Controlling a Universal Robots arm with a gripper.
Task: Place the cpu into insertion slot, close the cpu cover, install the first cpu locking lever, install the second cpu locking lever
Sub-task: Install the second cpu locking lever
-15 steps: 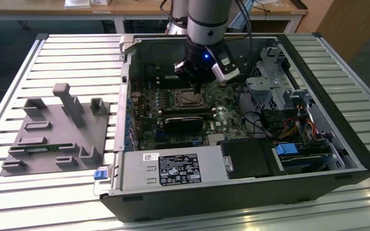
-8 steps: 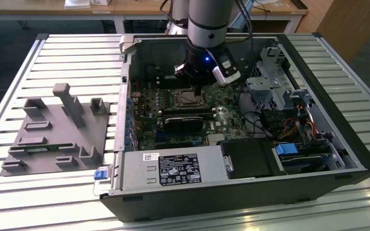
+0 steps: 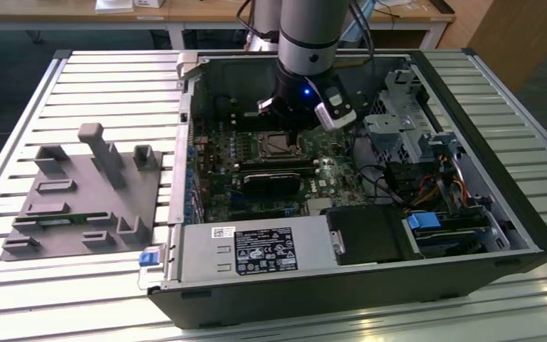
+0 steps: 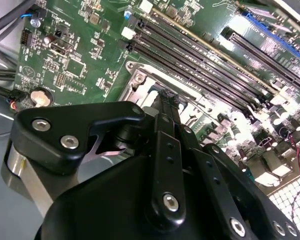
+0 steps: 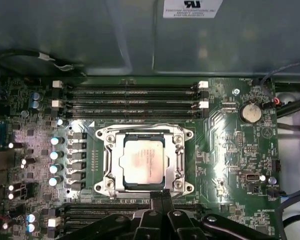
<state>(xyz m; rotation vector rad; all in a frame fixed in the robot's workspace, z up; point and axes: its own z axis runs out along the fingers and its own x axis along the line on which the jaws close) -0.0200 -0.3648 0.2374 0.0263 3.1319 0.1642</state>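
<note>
1. In the first wrist view the cpu (image 5: 142, 161) lies flat in the insertion slot (image 5: 124, 186), pale top up, with the cpu cover (image 5: 179, 161) down around it as a silvery frame.
2. The exterior view gives the wider scene instead: an open computer case (image 3: 464, 206) lying on a slatted desk (image 3: 112, 78), with the arm (image 3: 307, 43) reaching down into it over the motherboard (image 3: 221, 160).
3. There the socket (image 3: 275, 144) is a small dark square just below the arm's wrist; I cannot make out the chip or the cover in it.
4. The gripper (image 5: 160, 196) sits at the socket's edge in the first wrist view, its tip just beside the cover's rim. Whether it touches the rim I cannot tell.
5. The fingers (image 5: 155, 197) look pressed together into one narrow black tip, with nothing pinched between them.
6. In the second wrist view the gripper's black body fills the foreground and hides most of the socket; only a corner of the metal frame (image 4: 138, 80) peeks out.
7. Long black memory slots (image 5: 130, 92) run alongside the socket on two sides.
8. A coin battery (image 5: 250, 112) sits on the board well apart from the socket.
9. On the desk toward the exterior view's left rests a grey fixture (image 3: 83, 192) with upright blocks.
</note>
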